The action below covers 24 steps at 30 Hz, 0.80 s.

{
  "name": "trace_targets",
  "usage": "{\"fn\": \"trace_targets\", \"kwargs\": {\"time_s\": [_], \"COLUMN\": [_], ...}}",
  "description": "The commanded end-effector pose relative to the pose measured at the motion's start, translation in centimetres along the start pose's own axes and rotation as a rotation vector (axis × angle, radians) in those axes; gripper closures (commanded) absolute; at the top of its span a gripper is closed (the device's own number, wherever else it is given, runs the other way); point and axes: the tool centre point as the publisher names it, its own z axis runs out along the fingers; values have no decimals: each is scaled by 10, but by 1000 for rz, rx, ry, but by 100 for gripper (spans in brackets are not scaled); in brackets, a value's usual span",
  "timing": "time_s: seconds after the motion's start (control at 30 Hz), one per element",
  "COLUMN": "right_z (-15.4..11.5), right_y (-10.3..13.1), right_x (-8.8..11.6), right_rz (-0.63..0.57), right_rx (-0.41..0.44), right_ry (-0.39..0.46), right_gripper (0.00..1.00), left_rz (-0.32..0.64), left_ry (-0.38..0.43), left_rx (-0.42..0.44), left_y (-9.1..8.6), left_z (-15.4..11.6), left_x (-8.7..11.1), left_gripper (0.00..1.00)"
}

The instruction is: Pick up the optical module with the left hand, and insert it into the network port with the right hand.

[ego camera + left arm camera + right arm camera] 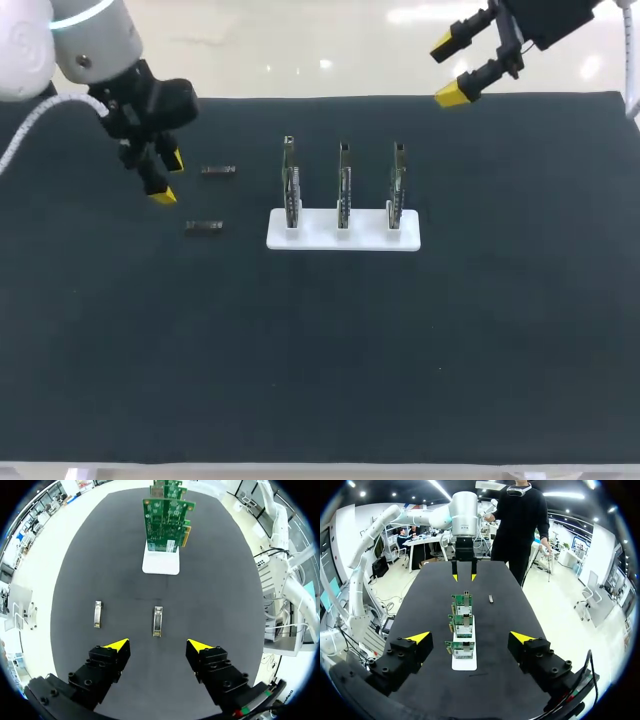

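Optical module isn't picked up yet, so biggest first: the white stand holds three network cards upright in its slots, presumably so they're easy to plug into. Right gripper hangs wide open well past the stand's far side, out of the way. Left gripper, also spread wide, hovers left of the stand, lined up on that module lying flat. A second module lies nearby.

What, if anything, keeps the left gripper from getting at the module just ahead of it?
Probably nothing, so yes: the left gripper is open, the module lies bare on the table just ahead of its fingers, and the other module lies apart to one side.
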Motion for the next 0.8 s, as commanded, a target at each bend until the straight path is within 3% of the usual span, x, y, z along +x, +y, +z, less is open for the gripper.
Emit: {"fn": "trace_targets", "kwargs": {"time_s": [0.03, 0.8], "right_z": [0, 0], "right_y": [0, 0], "right_x": [0, 0], "right_rz": [-1, -1], "right_rx": [1, 1], "right_ry": [-2, -2], "right_gripper": [0, 0], "left_rz": [3, -29], "left_ry": [13, 41], "left_rx": [9, 22], "left_y": [7, 8], "left_z": [11, 39], "left_x": [-2, 0], "left_gripper": [0, 0]}}
